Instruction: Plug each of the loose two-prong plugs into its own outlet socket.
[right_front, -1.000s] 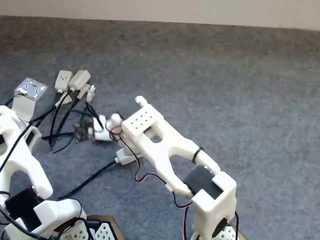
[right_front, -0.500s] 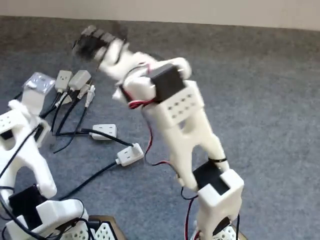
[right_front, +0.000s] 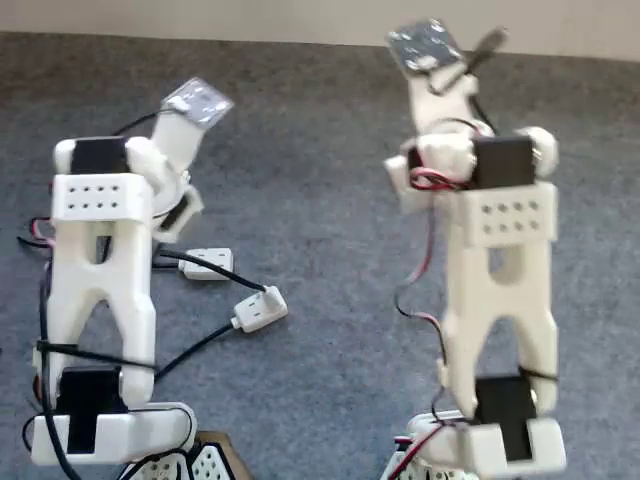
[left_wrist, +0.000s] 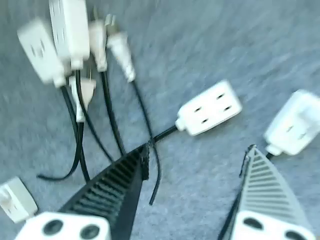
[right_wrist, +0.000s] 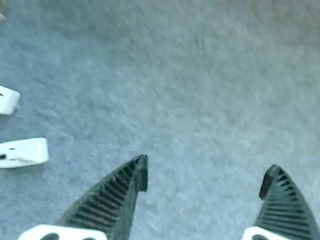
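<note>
Now: both arms raised, nothing gripped, plugs waiting

A grey mat (right_front: 330, 150) carries everything. Over it the left arm (right_front: 100, 290) and the right arm (right_front: 500, 290) stand lifted, side by side. The left gripper (left_wrist: 197, 150) is partly open and empty. Just ahead of its gap lies an outlet block (left_wrist: 209, 108) with its slots facing up, and a second outlet block (left_wrist: 297, 122) sits close by one fingertip. Farther out, beyond the other finger, the loose plugs (left_wrist: 121, 50) lie bunched with more outlet pieces, their black cords (left_wrist: 107, 120) trailing back under the jaws. The right gripper (right_wrist: 206, 166) is also open and empty, over bare mat. Two white pieces (right_wrist: 24, 152) lie well off to one side of it, too cut off to identify.

The step in hand looks like picking another plug. To do it well, the left gripper should probably take the outermost plug by its body, prongs left free and pointing away from the fingers, so neighbouring cords are not dragged along. The right gripper could then pin the nearest outlet block flat, since a light block will likely slide when pushed.
</note>
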